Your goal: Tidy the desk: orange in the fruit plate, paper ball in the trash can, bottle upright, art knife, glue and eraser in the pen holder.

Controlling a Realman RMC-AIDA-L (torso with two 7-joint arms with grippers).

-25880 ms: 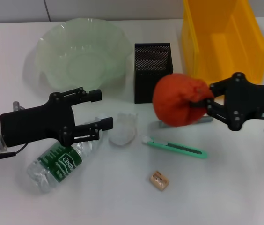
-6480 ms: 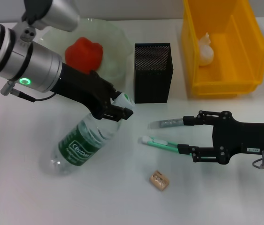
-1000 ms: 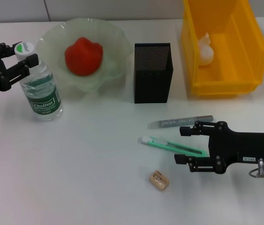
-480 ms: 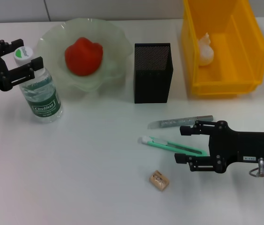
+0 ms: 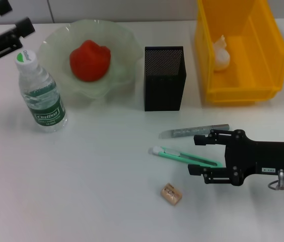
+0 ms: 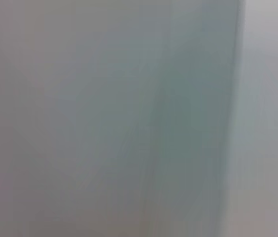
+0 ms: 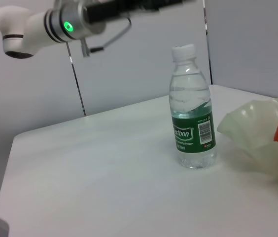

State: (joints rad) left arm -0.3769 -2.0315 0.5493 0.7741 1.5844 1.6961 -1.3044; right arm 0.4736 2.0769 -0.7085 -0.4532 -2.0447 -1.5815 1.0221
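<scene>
The bottle (image 5: 42, 93) stands upright on the table left of the fruit plate (image 5: 56, 45), with nothing holding it; it also shows in the right wrist view (image 7: 192, 118). My left gripper (image 5: 17, 15) is open, up and back-left of the bottle cap. The orange (image 5: 89, 60) lies in the plate. The paper ball (image 5: 221, 53) sits in the yellow trash can (image 5: 273, 55). My right gripper (image 5: 195, 155) is open at the handle end of the green art knife (image 5: 182, 156). The glue (image 5: 195, 131) and eraser (image 5: 171, 193) lie on the table.
The black mesh pen holder (image 5: 164, 78) stands between the plate and the trash can. The left wrist view is a grey blur with nothing recognisable in it. The plate's edge (image 7: 257, 133) and the left arm (image 7: 55, 22) show in the right wrist view.
My left gripper has let go of the bottle and pulled up and away to the back left. The bottle stays upright. The right arm has come down and opened its gripper.
</scene>
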